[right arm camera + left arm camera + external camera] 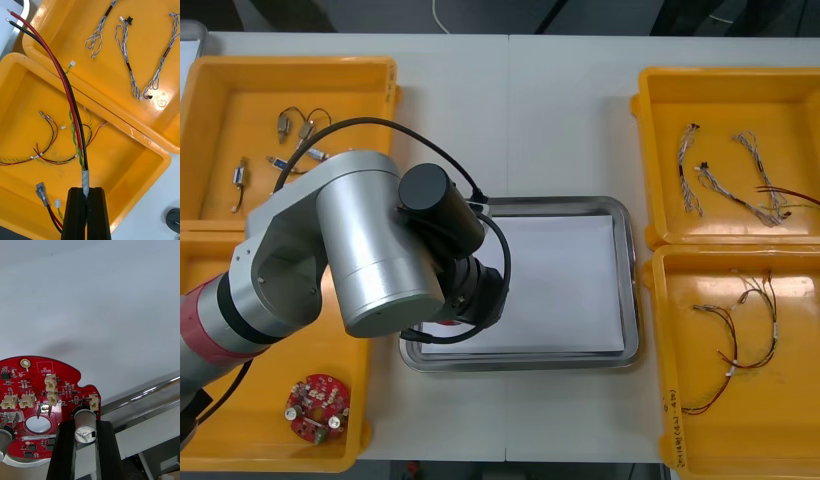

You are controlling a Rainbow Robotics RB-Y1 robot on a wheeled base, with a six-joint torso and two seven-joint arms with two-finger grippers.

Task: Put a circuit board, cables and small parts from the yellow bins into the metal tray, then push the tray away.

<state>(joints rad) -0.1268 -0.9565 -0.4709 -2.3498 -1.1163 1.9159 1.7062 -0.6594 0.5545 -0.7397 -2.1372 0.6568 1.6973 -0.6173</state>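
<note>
A shiny rectangular metal tray (560, 203), white inside, lay between the yellow plastic bins (740, 90). Over its white floor, the left gripper (85, 423) clamped a round red circuit board (56, 390). Above a right-side bin (123, 165), the right gripper (86, 189) pinched a red, black and yellow-green cable bundle (74, 116).
</note>
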